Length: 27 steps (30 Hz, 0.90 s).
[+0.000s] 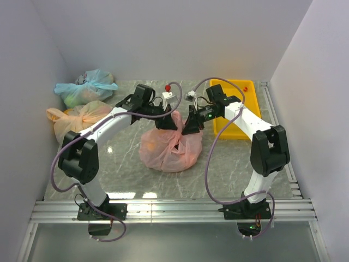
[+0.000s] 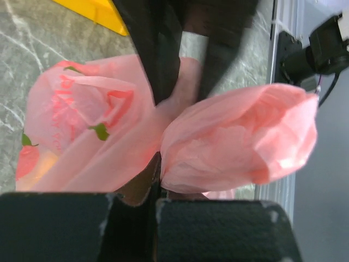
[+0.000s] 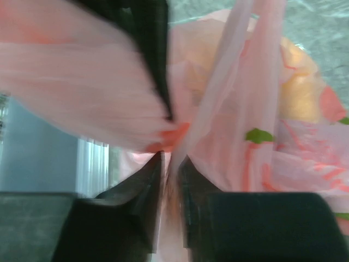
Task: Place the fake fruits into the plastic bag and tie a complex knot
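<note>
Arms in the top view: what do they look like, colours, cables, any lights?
Both arms match: the left arm and right arm have white tube links, chunky black joint housings and black bases. A mauve cable loops loosely along each. The left gripper and right gripper are black with matte wedge fingers. A small green light shows on the right forearm.

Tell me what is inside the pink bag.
Through the pink bag a pale orange rounded shape shows faintly; the crinkled film hides whatever else is inside.
</note>
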Each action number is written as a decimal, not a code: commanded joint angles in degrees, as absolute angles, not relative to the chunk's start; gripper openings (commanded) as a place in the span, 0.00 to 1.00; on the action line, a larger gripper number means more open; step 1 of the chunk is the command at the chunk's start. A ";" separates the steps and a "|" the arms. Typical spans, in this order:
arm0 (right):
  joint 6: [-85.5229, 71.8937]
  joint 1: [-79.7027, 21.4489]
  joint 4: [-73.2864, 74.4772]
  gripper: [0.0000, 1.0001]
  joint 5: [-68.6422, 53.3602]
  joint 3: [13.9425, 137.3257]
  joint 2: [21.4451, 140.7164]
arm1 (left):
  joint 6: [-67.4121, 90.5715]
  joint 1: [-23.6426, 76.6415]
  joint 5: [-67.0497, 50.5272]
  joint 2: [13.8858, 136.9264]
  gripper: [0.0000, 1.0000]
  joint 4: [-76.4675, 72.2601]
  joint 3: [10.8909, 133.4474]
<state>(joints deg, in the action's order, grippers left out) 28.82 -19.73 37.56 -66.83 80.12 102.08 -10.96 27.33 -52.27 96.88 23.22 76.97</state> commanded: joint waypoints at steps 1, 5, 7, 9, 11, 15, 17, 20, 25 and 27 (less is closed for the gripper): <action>35.49 -19.95 43.58 0.41 -70.49 81.12 99.23 | -6.42 27.51 -50.89 98.43 0.01 21.44 81.65; 38.42 -20.04 45.71 0.64 -71.10 81.47 99.23 | -5.36 27.51 -50.71 99.32 0.01 21.36 82.62; 36.40 -20.13 42.20 0.81 -71.10 81.04 99.23 | -4.66 27.51 -51.06 99.14 0.01 20.92 82.44; 29.12 -20.30 34.25 0.82 -71.10 80.07 98.79 | -4.05 27.42 -51.59 99.14 0.01 20.13 82.09; 23.42 -21.00 29.20 0.82 -70.84 78.84 98.70 | -3.25 27.51 -52.12 99.14 0.02 19.69 81.91; 19.52 -22.76 22.42 0.75 -70.14 78.49 99.49 | -1.32 27.60 -52.56 99.23 0.02 18.20 81.56; 18.03 -23.29 21.01 0.68 -69.61 77.96 99.93 | -0.44 27.60 -52.65 99.05 0.02 17.58 81.48; 18.01 -23.47 19.95 0.56 -68.91 76.99 100.28 | 1.74 27.60 -52.47 98.53 0.01 16.96 81.12; 22.48 -23.55 23.20 0.46 -68.38 76.90 100.99 | 3.33 27.07 -52.56 96.86 0.02 15.83 80.42; 24.51 -23.55 25.65 0.45 -68.03 77.08 101.42 | 4.30 26.28 -52.82 95.89 0.02 14.95 80.16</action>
<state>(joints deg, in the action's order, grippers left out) 21.30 -23.22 23.64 -67.85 77.08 101.67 1.69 27.07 -51.51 99.26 19.49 79.94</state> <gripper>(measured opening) 0.452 0.025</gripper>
